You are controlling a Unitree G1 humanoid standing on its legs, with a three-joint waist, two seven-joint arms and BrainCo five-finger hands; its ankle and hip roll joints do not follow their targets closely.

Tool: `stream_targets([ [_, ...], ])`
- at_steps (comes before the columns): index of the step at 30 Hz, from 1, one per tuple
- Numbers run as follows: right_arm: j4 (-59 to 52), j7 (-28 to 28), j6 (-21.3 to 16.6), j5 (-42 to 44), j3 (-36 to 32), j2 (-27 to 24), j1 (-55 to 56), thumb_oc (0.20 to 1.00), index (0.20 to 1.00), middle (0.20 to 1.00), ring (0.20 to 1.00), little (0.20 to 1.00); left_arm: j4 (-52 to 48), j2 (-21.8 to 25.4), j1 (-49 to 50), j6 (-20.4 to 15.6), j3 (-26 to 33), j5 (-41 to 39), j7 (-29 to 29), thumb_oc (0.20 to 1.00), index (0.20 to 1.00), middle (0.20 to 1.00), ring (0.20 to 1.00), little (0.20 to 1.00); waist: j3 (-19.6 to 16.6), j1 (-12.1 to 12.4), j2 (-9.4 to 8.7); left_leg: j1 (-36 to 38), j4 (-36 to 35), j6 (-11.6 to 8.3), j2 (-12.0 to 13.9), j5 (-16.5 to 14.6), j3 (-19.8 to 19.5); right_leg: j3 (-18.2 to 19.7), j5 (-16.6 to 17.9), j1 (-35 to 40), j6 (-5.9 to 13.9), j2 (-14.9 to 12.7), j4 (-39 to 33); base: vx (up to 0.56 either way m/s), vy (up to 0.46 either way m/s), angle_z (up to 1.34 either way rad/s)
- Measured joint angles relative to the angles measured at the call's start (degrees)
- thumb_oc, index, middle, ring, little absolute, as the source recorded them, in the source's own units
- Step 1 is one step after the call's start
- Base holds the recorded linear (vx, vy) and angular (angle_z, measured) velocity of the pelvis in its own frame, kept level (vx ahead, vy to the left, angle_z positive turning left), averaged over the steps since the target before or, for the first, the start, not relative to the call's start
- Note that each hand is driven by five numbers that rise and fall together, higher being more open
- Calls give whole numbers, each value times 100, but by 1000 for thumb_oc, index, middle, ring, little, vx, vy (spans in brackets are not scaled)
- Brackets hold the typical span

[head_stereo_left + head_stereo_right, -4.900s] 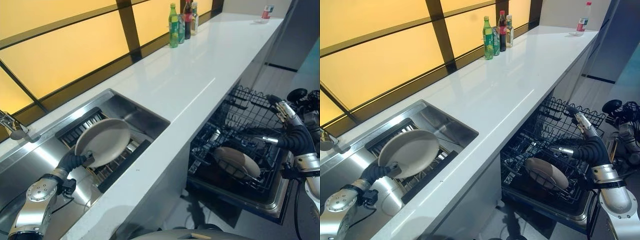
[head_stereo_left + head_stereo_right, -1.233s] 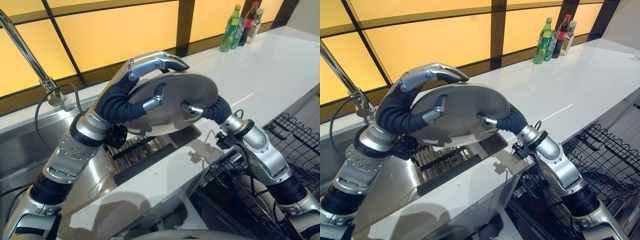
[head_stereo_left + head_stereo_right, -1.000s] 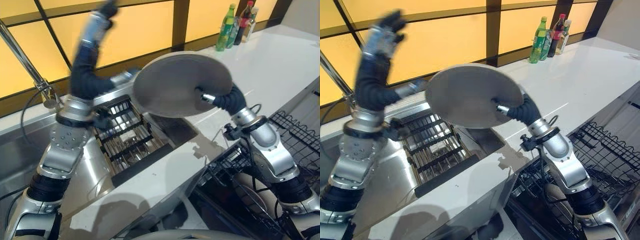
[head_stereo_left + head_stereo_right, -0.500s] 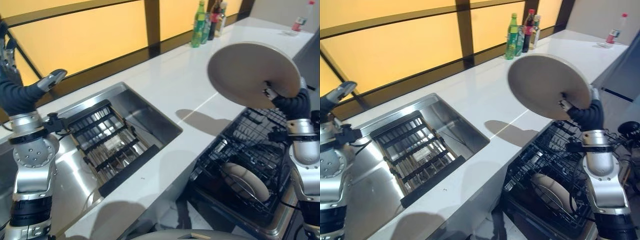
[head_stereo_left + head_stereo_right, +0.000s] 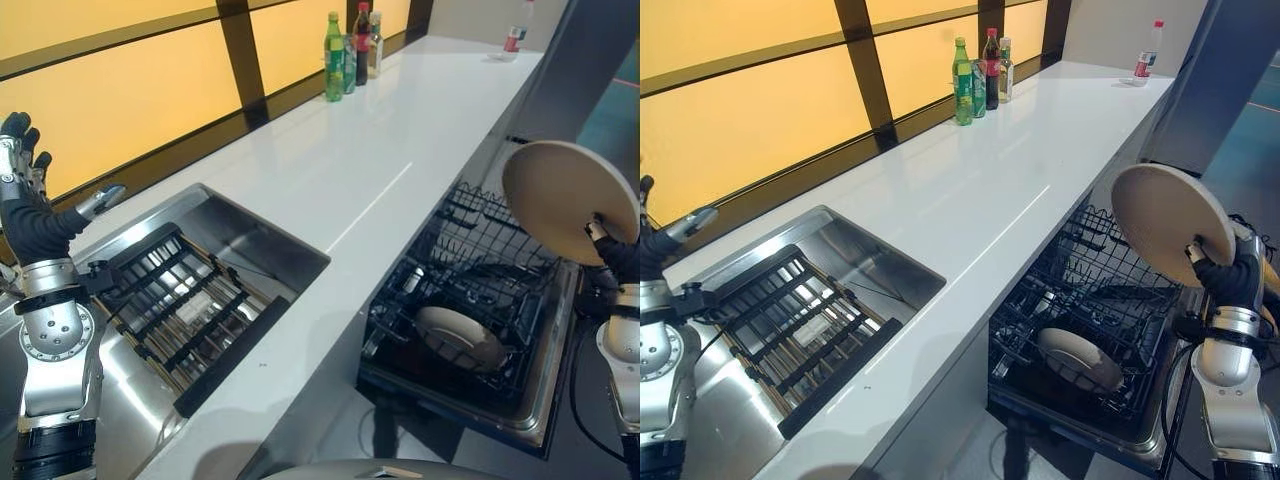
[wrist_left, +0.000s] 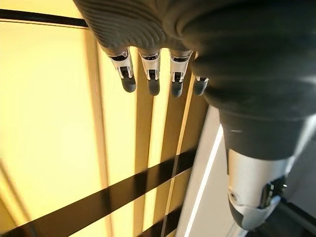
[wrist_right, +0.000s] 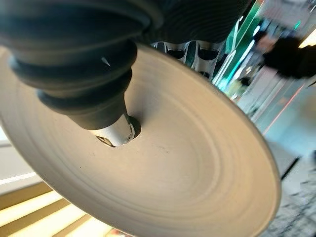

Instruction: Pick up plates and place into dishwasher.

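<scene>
**Plate held over the open dishwasher**

The right hand (image 5: 1215, 268) grips a beige plate (image 5: 1168, 235) at its rim, thumb pressed on the plate's face and fingers behind it (the right wrist view shows the pinch plainly). The plate stands tilted, nearly on edge, above the far right side of the dishwasher rack (image 5: 1090, 290), apart from the wires. A second plate (image 5: 1078, 358) lies in the lower part of that rack, leaning among the tines.

The left hand (image 5: 22, 140) is raised beside the sink (image 5: 260, 240), fingers straight and spread, holding nothing. A dark slatted drying rack (image 5: 175, 295) sits in the sink. On the white worktop (image 5: 1010, 170), well away at the back, stand a few bottles (image 5: 980, 70) in a cluster.
</scene>
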Motion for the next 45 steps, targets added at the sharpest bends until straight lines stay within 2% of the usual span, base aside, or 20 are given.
stream_targets([
  [6,627,-267,43,-369,50,-6,-5,200,200,200,200,200,98,21,-9,248,8,-104,-215,1000,1000,1000,1000,1000,314,11,-49,-21,69,11,4,14,34,109,-30,-68,3,-79,76,78,-151,-5],
  [10,873,-387,69,-421,87,-23,-7,200,200,200,200,200,167,94,-13,488,-16,-216,-191,1000,1000,1000,1000,1000,468,-3,6,-174,117,-6,-13,24,-13,95,-40,-167,4,-90,148,57,-217,5],
  [16,1255,-475,90,-496,251,-73,-30,200,200,200,200,200,216,105,-76,650,-57,-214,-134,1000,1000,1000,1000,1000,851,10,8,-502,483,-25,-69,-44,-303,-146,-31,-179,-20,-140,126,1,-286,24],
  [19,1351,-618,102,-524,499,-167,-267,200,200,200,200,200,227,151,-116,649,-72,-214,-27,1000,1000,1000,1000,1000,1055,21,5,-912,715,-47,-83,-62,-405,-235,-20,-486,-34,-143,221,-297,-300,19],
  [25,1764,-864,122,-546,1211,-798,-1156,200,200,200,200,200,426,888,-671,583,-489,-311,489,1000,1000,1000,1000,1000,1692,81,69,-1874,1172,-107,-66,-22,-503,-370,48,-1318,-80,-103,532,-178,-223,11],
  [33,2171,-852,329,-766,1865,-1350,-1914,200,200,200,200,200,424,1151,-1024,523,-912,-330,1083,1000,1000,1000,1000,1000,2188,139,129,-2172,1201,-160,-14,13,-549,-487,102,-1589,-155,-61,542,-62,-155,2],
  [41,2328,-898,328,-873,2035,-1508,-2501,200,200,200,200,200,419,1244,-1219,456,-970,-317,1417,1000,1000,1000,1000,1000,2515,142,194,-2464,1233,-158,-29,16,-509,-479,105,-1931,-159,-85,633,-55,-34,-2],
  [45,2647,-710,333,-849,2136,-1614,-2791,200,200,200,200,200,419,1280,-1260,456,-1103,-314,1475,1000,1000,1000,1000,1000,2560,153,245,-2531,1237,-150,-30,22,-414,-488,103,-2069,-157,-94,716,-30,-21,-9],
])
